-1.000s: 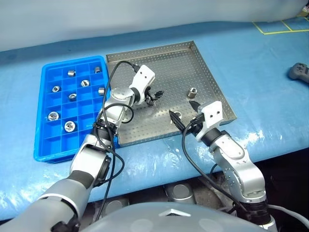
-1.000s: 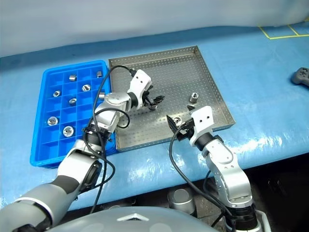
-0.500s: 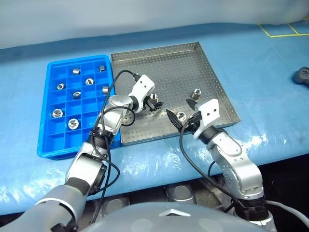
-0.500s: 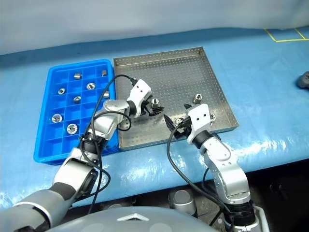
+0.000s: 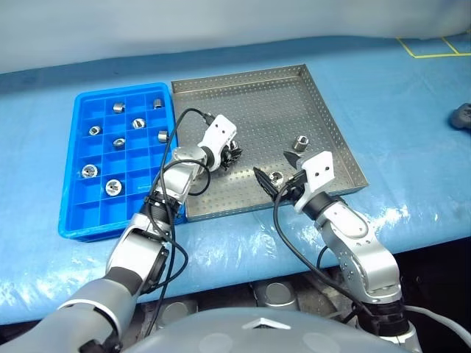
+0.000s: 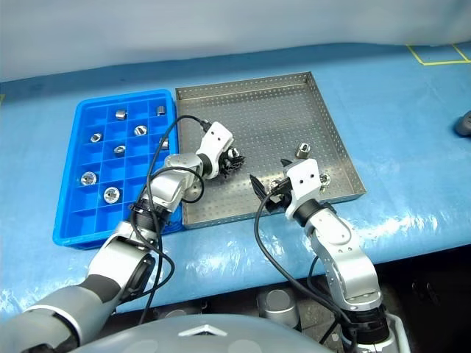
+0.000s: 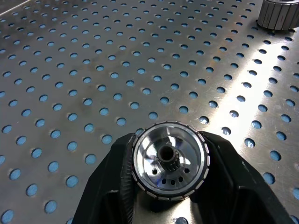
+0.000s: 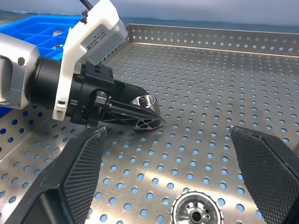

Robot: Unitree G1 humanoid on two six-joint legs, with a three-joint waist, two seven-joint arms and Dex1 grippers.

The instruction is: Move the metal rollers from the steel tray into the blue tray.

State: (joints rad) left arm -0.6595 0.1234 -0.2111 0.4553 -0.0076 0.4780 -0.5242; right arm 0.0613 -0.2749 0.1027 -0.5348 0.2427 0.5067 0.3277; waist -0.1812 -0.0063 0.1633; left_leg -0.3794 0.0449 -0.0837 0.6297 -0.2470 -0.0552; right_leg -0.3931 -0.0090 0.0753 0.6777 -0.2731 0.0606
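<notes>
Steel, perforated and low-rimmed, the steel tray (image 5: 324,125) lies on a blue-covered tabletop with the blue tray (image 5: 70,198) touching its left edge. From my head views, eight metal rollers (image 5: 112,187) sit in separate square compartments there. My left gripper (image 5: 234,154) is down near the steel tray's middle; my right gripper (image 5: 276,176) hovers by its near edge, jaws wide, with three more rollers beside it.

Through my left wrist, my black fingers (image 7: 117,182) clamp a ribbed, hollow-centred roller (image 7: 169,161) on both sides, resting on dotted metal. Another roller is cut off at the frame's corner.

Through my right wrist, my textured pads (image 8: 81,172) stand far apart, open floor between them, one roller (image 8: 196,213) lying just below.
</notes>
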